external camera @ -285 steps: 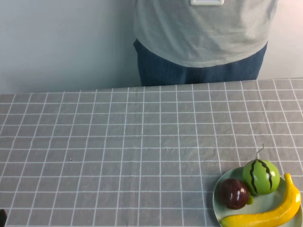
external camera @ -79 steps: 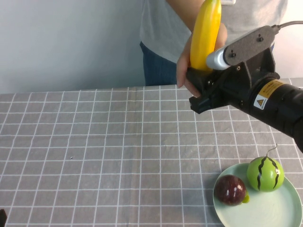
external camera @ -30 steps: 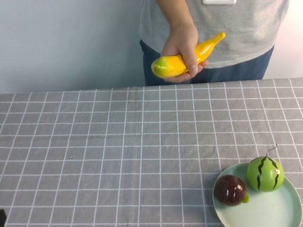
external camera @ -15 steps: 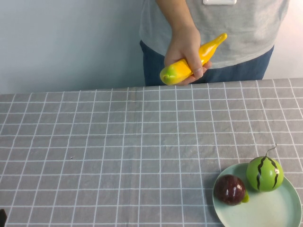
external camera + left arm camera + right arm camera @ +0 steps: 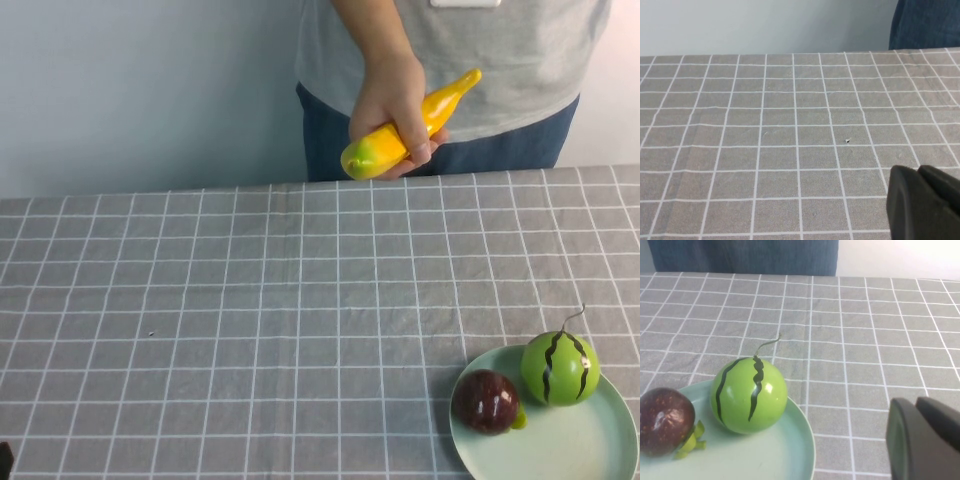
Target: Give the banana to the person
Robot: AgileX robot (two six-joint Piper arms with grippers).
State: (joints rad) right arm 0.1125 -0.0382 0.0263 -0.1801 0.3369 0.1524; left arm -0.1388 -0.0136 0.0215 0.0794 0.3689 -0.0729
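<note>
The person, in a grey T-shirt and blue jeans, stands behind the far edge of the table. Their hand grips the yellow-orange banana in the air, with its greenish end pointing down and left. No gripper touches the banana. My right gripper is shut and empty, over the cloth beside the plate. My left gripper is shut and empty over the bare cloth. Only the tip of my left gripper shows in the high view.
A pale green plate at the near right holds a green striped melon and a dark red fruit. Both fruits also show in the right wrist view: the melon and the dark fruit. Grey checked cloth covers the table.
The banana went from the plate, up in my right gripper, into the person's hand. My right arm has since left the high view. In the last second the hand shifted the banana slightly.
</note>
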